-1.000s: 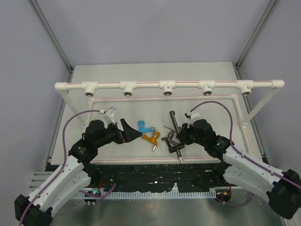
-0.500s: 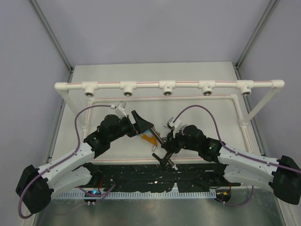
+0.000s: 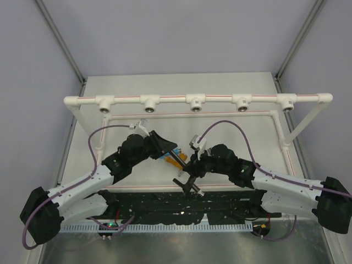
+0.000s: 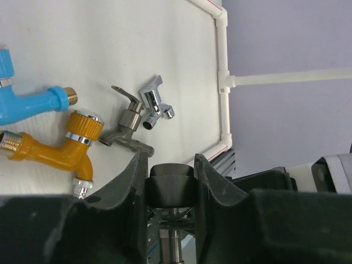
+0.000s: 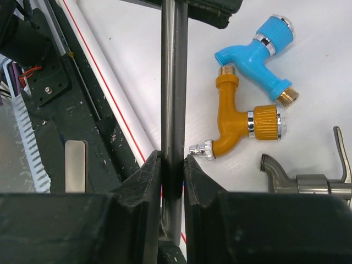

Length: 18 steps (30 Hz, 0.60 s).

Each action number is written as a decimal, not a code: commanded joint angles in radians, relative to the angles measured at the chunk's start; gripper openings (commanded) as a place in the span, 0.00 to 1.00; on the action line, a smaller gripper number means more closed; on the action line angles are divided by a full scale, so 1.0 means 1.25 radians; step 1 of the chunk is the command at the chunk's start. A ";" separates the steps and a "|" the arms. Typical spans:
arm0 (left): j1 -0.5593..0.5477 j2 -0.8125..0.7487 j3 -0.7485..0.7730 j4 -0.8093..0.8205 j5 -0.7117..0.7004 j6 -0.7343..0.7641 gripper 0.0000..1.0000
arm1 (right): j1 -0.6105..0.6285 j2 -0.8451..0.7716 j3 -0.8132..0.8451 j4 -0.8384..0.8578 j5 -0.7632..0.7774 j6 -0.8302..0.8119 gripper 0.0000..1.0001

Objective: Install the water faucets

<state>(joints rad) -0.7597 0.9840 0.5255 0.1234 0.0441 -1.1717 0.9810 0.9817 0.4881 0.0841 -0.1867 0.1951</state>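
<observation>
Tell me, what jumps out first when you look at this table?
Both arms meet mid-table on one big dark-grey tap: the right gripper clamps its long straight arm, the left gripper pinches its round end. Beside it lie a blue tap and an orange tap; a white pipe frame with five sockets spans the far side.

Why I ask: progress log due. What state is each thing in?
Large grey faucet: held by both grippers.
Left gripper: shut on its round end.
Right gripper: shut on its straight arm.
Blue faucet: lying loose.
Orange faucet: lying loose.
Dark metal faucet: lying loose.
Chrome faucet: lying loose.
Pipe frame sockets: all empty.
</observation>
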 commanded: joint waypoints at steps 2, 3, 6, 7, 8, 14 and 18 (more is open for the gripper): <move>-0.005 -0.047 0.009 -0.014 -0.083 0.000 0.00 | 0.006 0.007 0.055 0.064 0.022 -0.005 0.22; -0.003 -0.062 0.012 -0.038 -0.109 0.010 0.00 | 0.006 0.006 0.061 0.042 0.034 -0.004 0.29; 0.021 -0.108 0.030 -0.158 -0.174 0.047 0.00 | 0.006 0.013 0.075 -0.012 0.067 -0.026 0.63; 0.039 -0.122 0.034 -0.190 -0.178 0.062 0.00 | 0.004 0.015 0.075 -0.036 0.070 -0.032 0.67; 0.064 -0.140 0.037 -0.214 -0.178 0.077 0.00 | 0.006 0.020 0.072 -0.056 0.074 -0.043 0.75; 0.268 -0.268 0.001 -0.291 -0.092 0.114 0.00 | 0.012 0.058 0.061 -0.137 0.055 -0.098 0.85; 0.365 -0.353 0.004 -0.373 -0.055 0.142 0.00 | 0.059 0.086 0.065 -0.165 0.057 -0.130 0.90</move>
<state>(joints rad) -0.3882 0.6342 0.5175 -0.2821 -0.0959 -1.0191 1.0042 1.0706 0.5472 -0.0761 -0.1158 0.0948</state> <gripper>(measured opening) 0.352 0.873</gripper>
